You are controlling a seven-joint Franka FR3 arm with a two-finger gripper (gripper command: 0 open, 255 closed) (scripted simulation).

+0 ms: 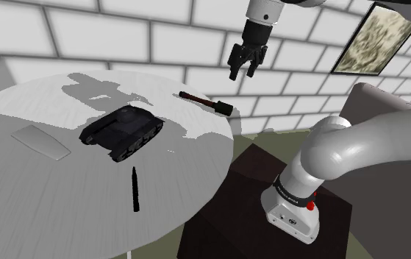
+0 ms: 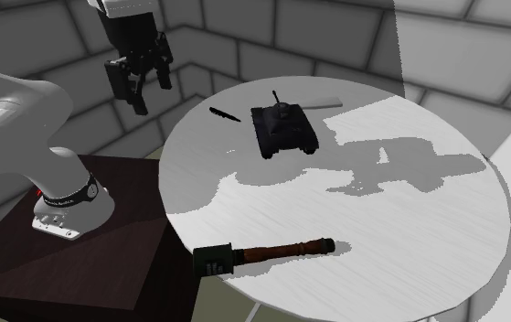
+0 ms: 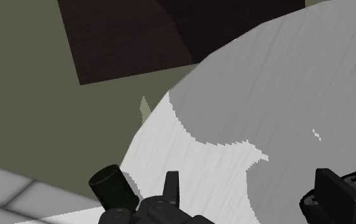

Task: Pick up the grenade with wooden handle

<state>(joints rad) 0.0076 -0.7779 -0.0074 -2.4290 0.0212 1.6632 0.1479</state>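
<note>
A stick grenade [image 1: 206,102] with a brown handle and a dark head lies at the rim of the round white table [image 1: 64,199], on the side nearest the stand. In the second exterior view the grenade [image 2: 264,253] has its head jutting over the table [image 2: 409,229] edge. My black gripper [image 1: 242,70] hangs open in the air well above it, holding nothing. It hovers off the table's edge in the second exterior view, gripper [image 2: 140,80]. In the wrist view the fingers [image 3: 170,186] stand apart, and the grenade's dark head [image 3: 111,186] sits just outside one of them.
A dark toy tank [image 1: 120,131] stands mid-table, tank [image 2: 283,128]. A slim black knife-like piece [image 1: 135,189] and a flat grey slab [image 1: 42,141] lie further off. The dark brown stand [image 1: 226,213] adjoins the table. A framed picture [image 1: 376,40] hangs on the block wall.
</note>
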